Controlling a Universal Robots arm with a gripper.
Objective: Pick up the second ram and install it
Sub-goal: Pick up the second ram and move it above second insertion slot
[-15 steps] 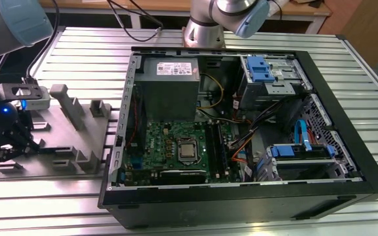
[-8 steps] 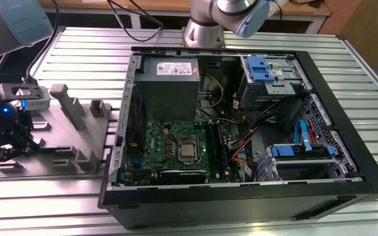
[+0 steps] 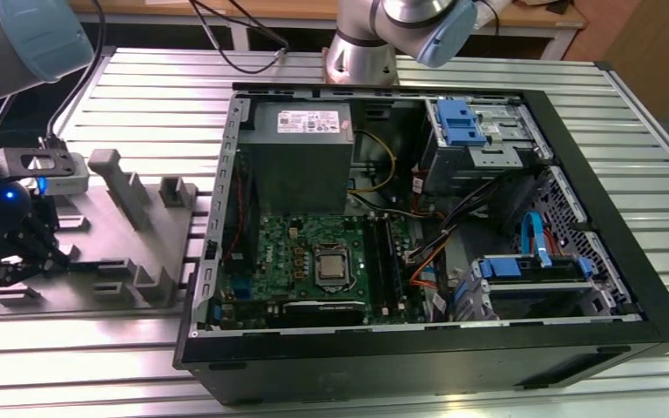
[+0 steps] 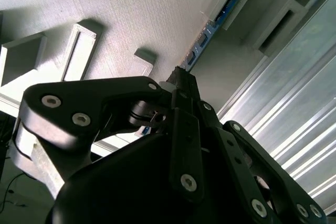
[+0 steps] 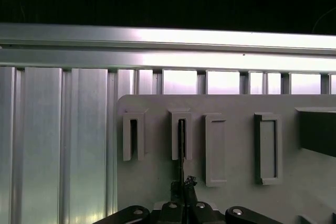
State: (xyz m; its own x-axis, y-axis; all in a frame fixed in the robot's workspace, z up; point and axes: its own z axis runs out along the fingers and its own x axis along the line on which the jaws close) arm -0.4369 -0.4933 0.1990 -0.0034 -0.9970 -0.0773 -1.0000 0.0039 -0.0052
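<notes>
Gripper is down over the grey fixture tray at the exterior view's left, with its fingers pinched in narrow on the end of the second ram. In the second wrist view the stick stands on edge in its slot, with a blue strip along it, and runs straight away from the fingertips.

The first wrist view has the same stick edge-on in a narrow slot. There's another slit slot just beside it on one side and two shallow framed pockets on the other, so it's pretty tight both ways. A couple of raised blocks stand up on the tray near the gripper too.

The tray lies on the slatted metal table, close beside the wall of the open PC case. There's bare table on the far side of the tray.

Inside the case is the green motherboard, with the power supply above it. The supply has a white label, but I can't make out the writing
</notes>
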